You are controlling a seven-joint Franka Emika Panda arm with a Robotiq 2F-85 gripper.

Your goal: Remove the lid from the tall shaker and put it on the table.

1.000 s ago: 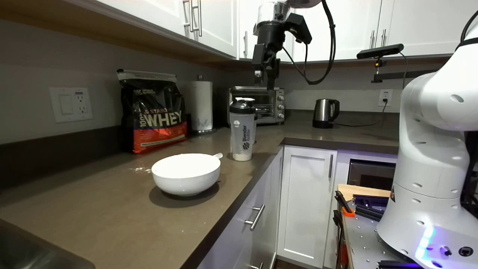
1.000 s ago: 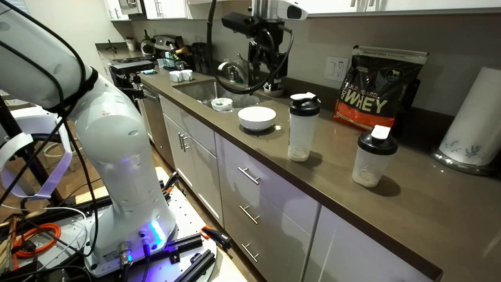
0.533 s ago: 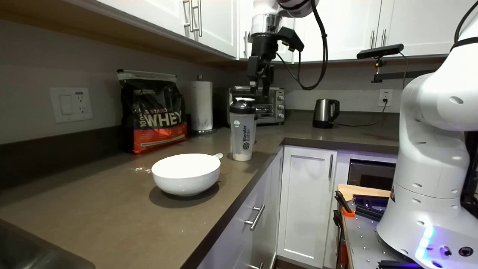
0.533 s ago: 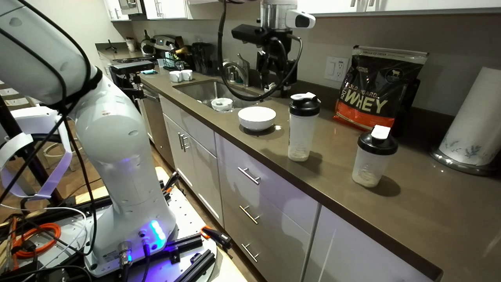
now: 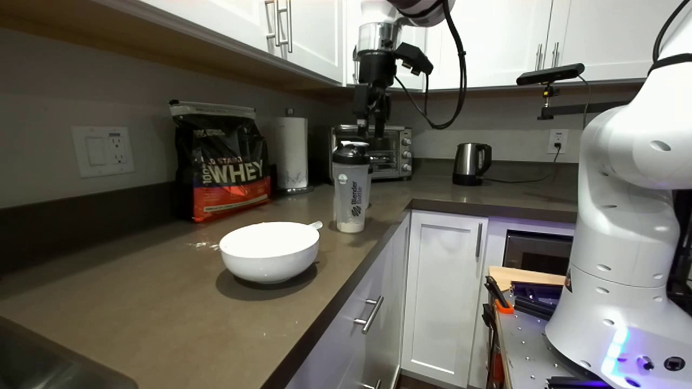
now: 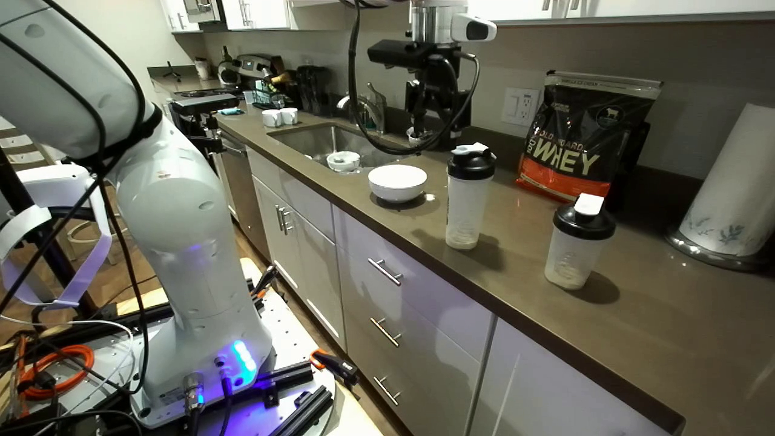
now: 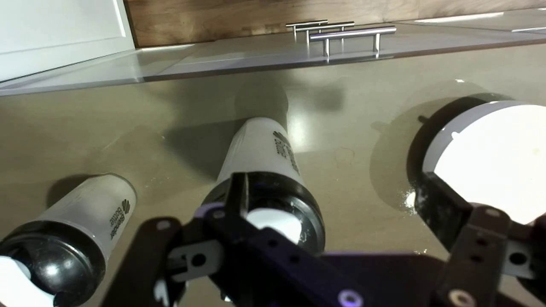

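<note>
Treat lining up above the shaker (image 6: 467, 209) as the likely step in hand. Find the lid (image 6: 471, 167) seated on top of the shaker, not yet removed. Note the gripper (image 7: 335, 189) hanging above the shaker, off toward the side of the bowl (image 5: 270, 263), with jaws spread wide and nothing pinched between. Read one fingertip (image 7: 236, 194) as overlapping the lid in the wrist view, hence probably badly placed for a straight descent. Slide along first, away from the bowl's side of the shaker, until centred, with one finger either side of the lid. Mind the short shaker (image 6: 572, 257) on the opposite side of the shaker, possibly near enough to be nudged. Judge height cautiously, with the exact gap above the shaker hard to tell. Then descend and grip the lid's black side evenly, below the white flap (image 7: 281, 221) on top. Expect a screw thread, probably; turn slowly, watching for slip or for spinning of the whole shaker. Lift straight up once free, then lower onto the counter (image 5: 162, 302) just beside the shaker.
</note>
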